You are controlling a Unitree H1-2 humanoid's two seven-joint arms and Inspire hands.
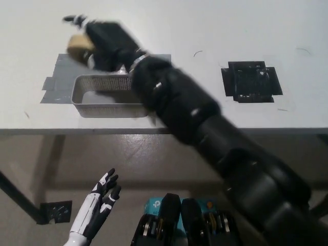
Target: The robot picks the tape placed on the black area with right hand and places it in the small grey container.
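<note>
The tape (79, 42), clasped in the black right hand (105, 43) above the far left end of the small grey container (105, 96), should be lowered squarely inside its rim before release, while the white left hand (100, 202) rests spread below the table (205, 25).

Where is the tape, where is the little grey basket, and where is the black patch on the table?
tape (78, 43): head view, its tan side showing by the black hand.
small grey container (105, 109): head view, its front wall.
black area (251, 82): head view, its middle.
</note>
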